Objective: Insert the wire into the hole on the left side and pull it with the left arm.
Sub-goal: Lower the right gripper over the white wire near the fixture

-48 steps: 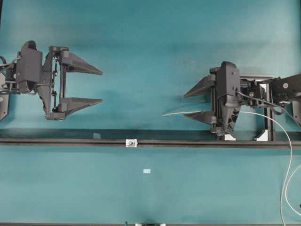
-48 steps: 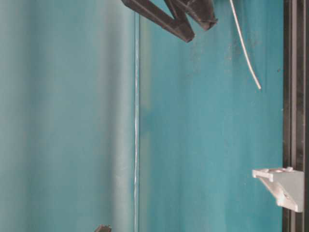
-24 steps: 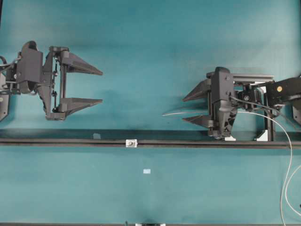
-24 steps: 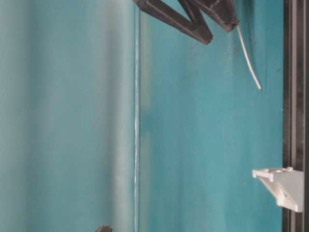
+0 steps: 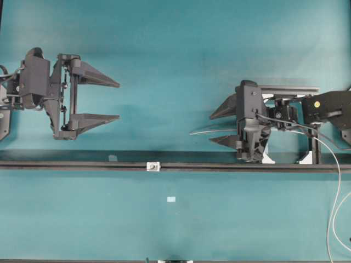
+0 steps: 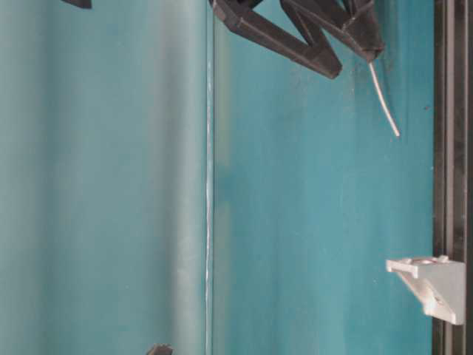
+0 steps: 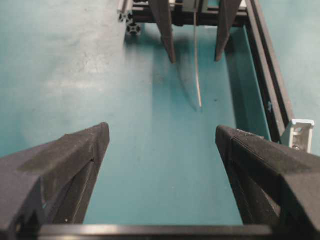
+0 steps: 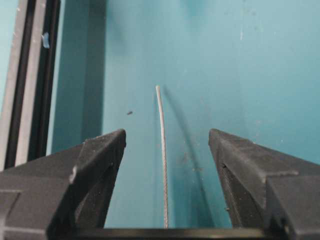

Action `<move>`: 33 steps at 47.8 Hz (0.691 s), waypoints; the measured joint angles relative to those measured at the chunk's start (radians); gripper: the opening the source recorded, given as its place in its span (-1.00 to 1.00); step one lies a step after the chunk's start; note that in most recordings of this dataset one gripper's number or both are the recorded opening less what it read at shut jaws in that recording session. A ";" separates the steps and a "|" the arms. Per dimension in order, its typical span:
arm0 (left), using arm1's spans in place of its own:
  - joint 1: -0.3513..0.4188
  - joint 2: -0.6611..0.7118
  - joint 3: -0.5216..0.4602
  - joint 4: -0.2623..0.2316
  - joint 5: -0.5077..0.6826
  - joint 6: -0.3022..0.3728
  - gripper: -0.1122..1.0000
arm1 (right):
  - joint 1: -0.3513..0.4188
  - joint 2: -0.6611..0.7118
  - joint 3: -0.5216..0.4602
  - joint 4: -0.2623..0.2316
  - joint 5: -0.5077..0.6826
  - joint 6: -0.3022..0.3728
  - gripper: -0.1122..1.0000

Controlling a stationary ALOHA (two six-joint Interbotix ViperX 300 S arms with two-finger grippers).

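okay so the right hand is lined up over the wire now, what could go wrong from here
1. The wire is thin and lies between the open fingers of the right hand; closing slightly off centre could push it aside.
2. Its free end curves, so it may miss the small hole in the fitting on the rail.
3. The left hand waits open, well away from the hole.

Left gripper (image 5: 119,100) at frame left, right gripper (image 5: 211,128) at centre right, well apart. The wire (image 5: 204,131) lies between the right gripper's fingers, its tip out beyond them. Below both runs the rail (image 5: 82,164), the hole (image 5: 153,166) on it, lower centre.
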 measured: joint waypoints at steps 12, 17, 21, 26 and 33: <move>0.000 0.000 0.000 0.000 0.002 -0.002 0.61 | 0.000 0.011 -0.006 0.000 0.003 0.002 0.61; 0.000 0.000 0.000 0.000 0.000 -0.002 0.61 | -0.002 0.017 -0.006 0.000 0.003 0.002 0.61; 0.000 0.000 0.000 0.000 0.000 -0.002 0.61 | -0.002 0.026 -0.006 0.002 0.003 0.002 0.61; 0.000 0.000 0.000 0.000 0.002 -0.002 0.61 | -0.003 0.032 -0.006 0.002 0.003 0.002 0.61; 0.000 0.000 0.000 0.000 0.000 -0.002 0.61 | -0.008 0.034 -0.008 0.002 0.003 0.002 0.61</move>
